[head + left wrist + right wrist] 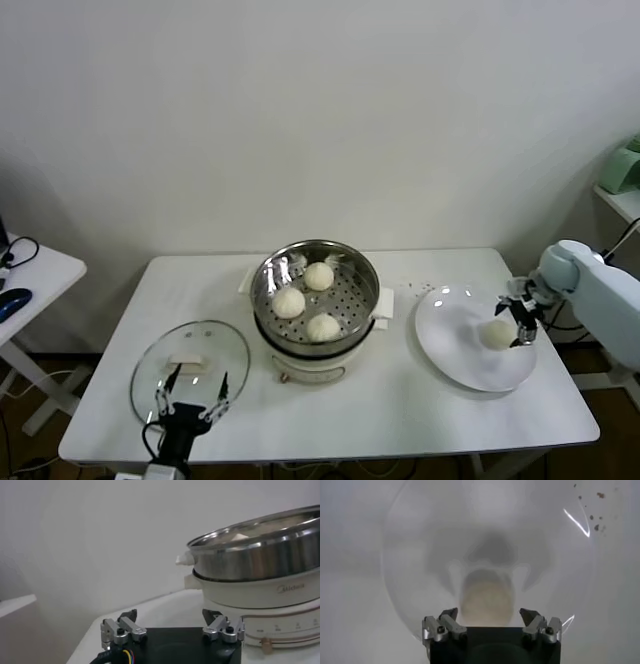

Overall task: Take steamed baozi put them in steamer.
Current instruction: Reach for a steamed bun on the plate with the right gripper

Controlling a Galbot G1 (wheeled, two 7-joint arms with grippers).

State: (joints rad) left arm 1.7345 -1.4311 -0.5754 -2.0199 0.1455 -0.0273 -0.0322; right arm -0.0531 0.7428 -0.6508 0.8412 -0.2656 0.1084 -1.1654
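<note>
The steamer [268, 288] stands mid-table, a shiny steel pot on a cream base [260, 587]. Three off-white baozi lie on its perforated floor: one at the back [319, 276], one to the left [289, 302], one at the front [323, 327]. A further baozi [497, 334] [486, 599] rests on the white plate [445, 330] at the right. My right gripper [521, 322] [489, 615] is open directly over that bun, one finger on each side, not gripping it. My left gripper [190, 393] [172, 617] stands open and empty near the table's front left, over the glass lid.
A round glass lid [196, 350] lies flat to the left of the steamer. A side table with a dark object [12, 300] stands at the far left, and a green item [622, 170] sits on a shelf at the right. Small crumbs [592, 517] lie beyond the plate.
</note>
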